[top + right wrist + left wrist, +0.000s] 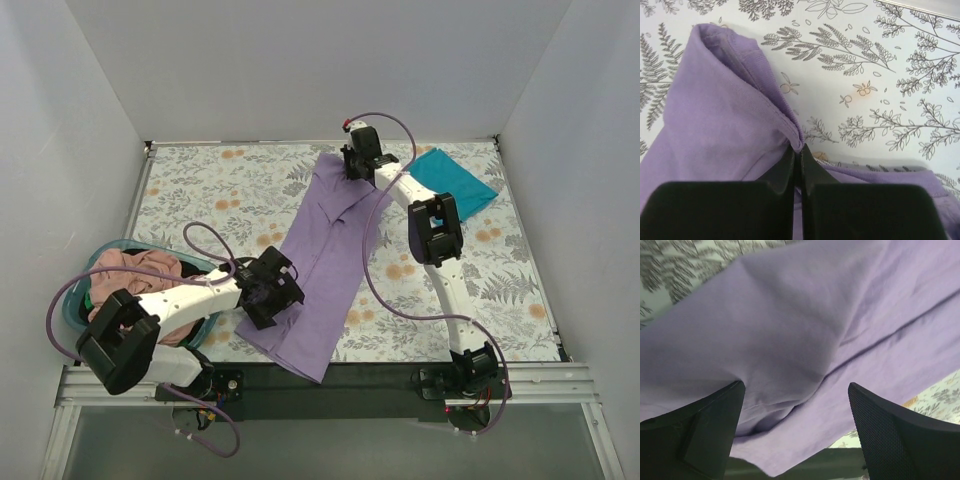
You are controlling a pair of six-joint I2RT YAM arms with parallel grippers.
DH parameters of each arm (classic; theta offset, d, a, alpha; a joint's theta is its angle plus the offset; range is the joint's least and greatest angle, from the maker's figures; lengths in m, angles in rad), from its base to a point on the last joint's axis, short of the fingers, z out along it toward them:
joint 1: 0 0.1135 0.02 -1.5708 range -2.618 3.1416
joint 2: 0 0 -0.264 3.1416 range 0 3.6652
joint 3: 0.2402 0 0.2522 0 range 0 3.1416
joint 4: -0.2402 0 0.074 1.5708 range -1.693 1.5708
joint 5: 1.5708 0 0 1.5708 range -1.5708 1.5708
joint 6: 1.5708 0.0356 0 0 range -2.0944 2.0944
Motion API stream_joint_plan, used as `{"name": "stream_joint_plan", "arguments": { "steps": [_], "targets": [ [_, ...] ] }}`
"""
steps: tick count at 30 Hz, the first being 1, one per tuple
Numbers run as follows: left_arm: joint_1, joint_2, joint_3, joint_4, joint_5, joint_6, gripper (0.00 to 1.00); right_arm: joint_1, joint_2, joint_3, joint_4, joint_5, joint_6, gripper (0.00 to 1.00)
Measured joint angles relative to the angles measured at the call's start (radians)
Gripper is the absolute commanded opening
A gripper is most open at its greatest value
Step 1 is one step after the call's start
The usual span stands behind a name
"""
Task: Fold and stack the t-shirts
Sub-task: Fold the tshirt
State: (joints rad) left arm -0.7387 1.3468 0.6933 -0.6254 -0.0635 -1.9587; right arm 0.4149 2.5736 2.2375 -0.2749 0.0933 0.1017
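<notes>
Top external: one lavender t-shirt (325, 268)

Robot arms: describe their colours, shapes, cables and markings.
Both the left arm and right arm have white tubular links with blocky black joint housings. A thin purple cable loops loosely along each. The left gripper and right gripper have flat black fingers, one with a dotted pad. No lettering is legible.
</notes>
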Motion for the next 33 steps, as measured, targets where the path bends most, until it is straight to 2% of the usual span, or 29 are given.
{"name": "stream_joint_plan", "arguments": {
  "steps": [8,19,20,21,23,24,26,27,33],
  "targets": [
    [-0.078,0.011,-0.006,0.048,0.033,-0.019,0.85,-0.018,0.06,0.004,0.201,-0.035,-0.002,0.01],
    [-0.144,0.182,0.122,0.132,0.091,-0.033,0.85,-0.006,0.193,0.057,0.573,-0.127,-0.075,0.03],
    [-0.145,0.198,0.138,0.131,0.095,-0.035,0.85,-0.005,0.197,0.057,0.59,-0.128,-0.084,0.09],
    [-0.146,0.215,0.156,0.131,0.098,-0.036,0.85,-0.003,0.199,0.057,0.604,-0.13,-0.101,0.27],
    [-0.148,0.249,0.193,0.125,0.1,-0.035,0.85,-0.002,0.198,0.057,0.627,-0.13,-0.123,0.4],
    [-0.149,0.266,0.212,0.125,0.097,-0.032,0.85,-0.002,0.194,0.054,0.643,-0.131,-0.137,0.59],
    [-0.152,0.289,0.241,0.125,0.09,-0.024,0.85,-0.003,0.167,0.022,0.65,-0.138,-0.157,0.83],
    [-0.154,0.296,0.253,0.125,0.085,-0.018,0.85,-0.003,0.143,-0.004,0.643,-0.142,-0.164,0.98],
    [-0.156,0.275,0.317,0.082,0.025,0.016,0.85,-0.003,-0.097,-0.117,0.524,-0.171,-0.157,0.98]
  ]
}}
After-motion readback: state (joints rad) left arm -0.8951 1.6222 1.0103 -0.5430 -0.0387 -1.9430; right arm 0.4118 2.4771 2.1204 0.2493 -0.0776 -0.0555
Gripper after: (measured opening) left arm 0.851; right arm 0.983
